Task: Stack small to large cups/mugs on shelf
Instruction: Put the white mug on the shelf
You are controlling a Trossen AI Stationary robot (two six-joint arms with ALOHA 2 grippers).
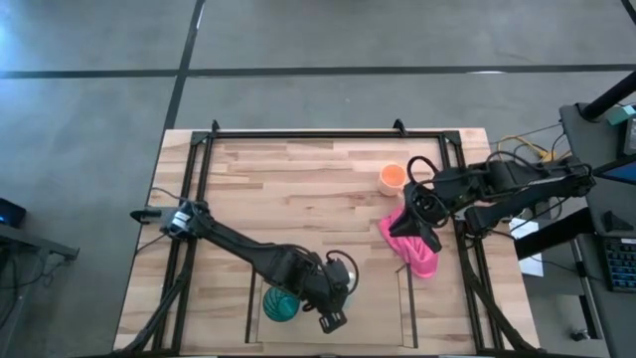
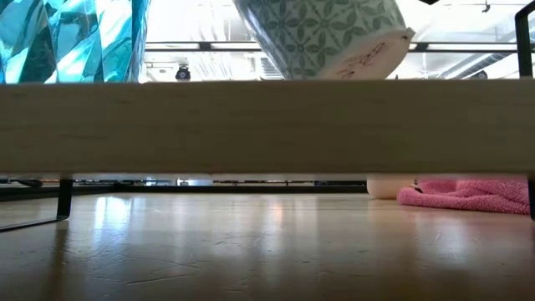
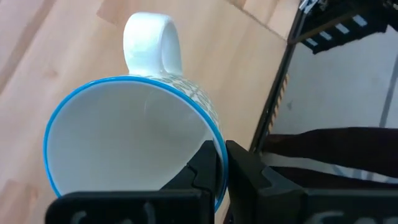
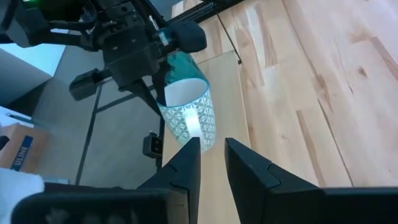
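We see the left gripper (image 3: 221,163) clamped on the white mug's (image 3: 134,134) rim over the shelf (image 1: 383,308), right of the tumbler (image 1: 278,304); the right gripper (image 4: 211,155) hangs nearly shut above the cloth (image 1: 412,244), near the orange mug (image 1: 392,177).

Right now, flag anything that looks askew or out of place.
The white mug, pinched at its rim by the left gripper, hangs tilted above the shelf beside the teal tumbler. A pink cloth lies crumpled by the orange mug.
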